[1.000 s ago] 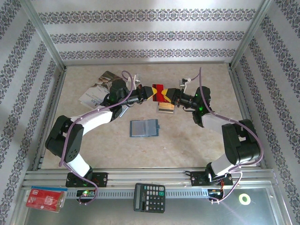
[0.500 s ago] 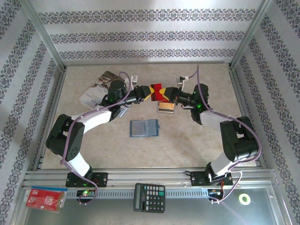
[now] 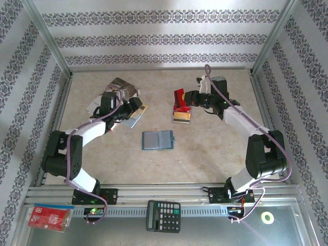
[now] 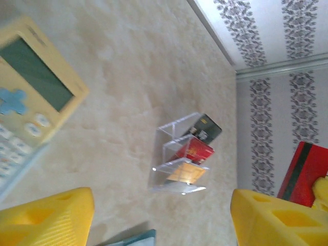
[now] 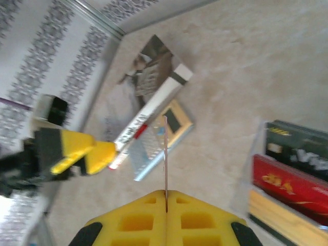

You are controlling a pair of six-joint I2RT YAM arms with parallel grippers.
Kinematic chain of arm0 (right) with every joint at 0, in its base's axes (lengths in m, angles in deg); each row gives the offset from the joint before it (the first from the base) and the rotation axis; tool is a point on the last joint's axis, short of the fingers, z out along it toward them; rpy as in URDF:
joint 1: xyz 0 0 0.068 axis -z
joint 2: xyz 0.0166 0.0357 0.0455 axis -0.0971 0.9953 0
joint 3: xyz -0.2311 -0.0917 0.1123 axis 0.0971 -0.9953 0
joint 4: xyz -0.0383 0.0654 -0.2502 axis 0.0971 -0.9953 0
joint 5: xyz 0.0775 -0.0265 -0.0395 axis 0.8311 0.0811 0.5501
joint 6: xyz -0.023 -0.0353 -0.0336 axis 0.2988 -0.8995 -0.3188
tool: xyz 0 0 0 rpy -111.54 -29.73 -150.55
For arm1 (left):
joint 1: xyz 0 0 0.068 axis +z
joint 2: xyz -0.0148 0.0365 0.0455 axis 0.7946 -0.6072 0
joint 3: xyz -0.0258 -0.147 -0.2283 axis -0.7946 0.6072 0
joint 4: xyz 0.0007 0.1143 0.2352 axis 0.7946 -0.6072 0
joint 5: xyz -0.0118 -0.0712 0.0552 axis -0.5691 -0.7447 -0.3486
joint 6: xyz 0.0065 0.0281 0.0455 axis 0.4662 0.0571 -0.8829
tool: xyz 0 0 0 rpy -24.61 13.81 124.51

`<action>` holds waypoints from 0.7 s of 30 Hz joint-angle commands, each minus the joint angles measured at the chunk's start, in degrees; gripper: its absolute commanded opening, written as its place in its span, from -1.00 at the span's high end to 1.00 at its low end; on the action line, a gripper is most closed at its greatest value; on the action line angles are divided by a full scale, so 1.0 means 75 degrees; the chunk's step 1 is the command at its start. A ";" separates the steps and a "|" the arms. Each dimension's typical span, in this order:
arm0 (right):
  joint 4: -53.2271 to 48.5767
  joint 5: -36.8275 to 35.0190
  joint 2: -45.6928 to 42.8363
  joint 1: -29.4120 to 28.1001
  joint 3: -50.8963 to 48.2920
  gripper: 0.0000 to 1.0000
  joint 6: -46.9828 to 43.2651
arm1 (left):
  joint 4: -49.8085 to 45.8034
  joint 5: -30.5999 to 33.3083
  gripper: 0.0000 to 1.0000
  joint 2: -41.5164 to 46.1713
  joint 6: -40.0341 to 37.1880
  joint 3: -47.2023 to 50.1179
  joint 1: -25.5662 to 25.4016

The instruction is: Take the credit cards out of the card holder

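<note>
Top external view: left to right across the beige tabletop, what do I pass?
Booklet, left claw, blue card holder, clear card rack. Right claw and its red card overlap the rack, so unplaced.

Beige mottled tabletop (image 3: 215, 154), enclosed by walls (image 3: 164, 31) with patterned stripes. Aluminium corner posts (image 3: 47, 36). Even lighting.

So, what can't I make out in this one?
- Top view: whether the card holder slots hold any cards; too small.
- Right wrist view: the face of the red card in the right gripper; seen edge-on.
- Left wrist view: calculator keys; blurred, cut by the left edge.
</note>
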 commanded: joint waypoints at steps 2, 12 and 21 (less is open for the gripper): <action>-0.2383 -0.1108 0.0022 0.0070 0.0905 1.00 -0.2835 | -0.1238 0.0387 -0.64 0.0592 -0.1376 0.0025 0.0254; -0.4104 -0.1460 0.1129 -0.0027 0.2590 1.00 -0.5777 | -0.2848 0.0971 -1.00 0.0936 -0.2645 -0.0557 0.0440; -0.4147 -0.2313 0.1452 -0.0340 0.2978 1.00 -0.8086 | -0.3756 0.1289 -1.00 0.1224 -0.3003 -0.0948 0.0469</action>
